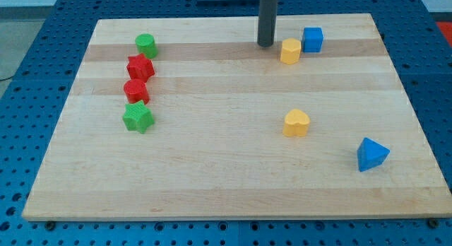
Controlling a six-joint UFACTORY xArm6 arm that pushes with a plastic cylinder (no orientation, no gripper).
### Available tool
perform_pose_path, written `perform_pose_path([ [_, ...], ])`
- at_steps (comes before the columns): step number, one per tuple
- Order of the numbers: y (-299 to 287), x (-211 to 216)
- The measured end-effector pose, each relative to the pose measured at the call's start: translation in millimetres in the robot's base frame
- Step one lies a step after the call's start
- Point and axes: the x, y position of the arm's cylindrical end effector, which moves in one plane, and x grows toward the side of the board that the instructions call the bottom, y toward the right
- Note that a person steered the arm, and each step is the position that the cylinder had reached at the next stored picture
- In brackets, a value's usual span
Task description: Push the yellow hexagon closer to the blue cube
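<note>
Sitting near the view's top right, the yellow hexagon (290,51) lies just beside the blue cube (313,39), down and to the view's left of it, with what looks like only a thin gap between them; I cannot tell whether their edges touch. My tip (265,44) rests on the wooden surface (212,161) just to the view's left of the hexagon and slightly toward the view's top, apart from it and not pressing on it. This tool is a plain rod with nothing to open or close, so it grips nothing.

Judging from this layout, the task looks nearly done. If 1 more nudge is wanted, it should be short and slow. The tip would do best to meet the hexagon on the face opposite the cube, at the hexagon's lower left in the view, so the push line runs through its middle and on to the cube. Contact from the present spot, above that line, would likely send the hexagon toward the view's bottom right and past the cube. Pushing too hard risks shoving the cube toward the surface's far edge.

The other yellow block (296,123), the blue pyramid-like block (371,155) and the 4 red and green blocks at the view's left, such as the green star (138,118), stand well apart from this work.
</note>
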Motion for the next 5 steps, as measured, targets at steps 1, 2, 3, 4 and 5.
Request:
perform_pose_path([
  [1,22.2,30.1],
  [2,41.2,37.9],
  [3,43.7,41.1],
  [4,47.2,45.3],
  [5,50.3,46.6],
])
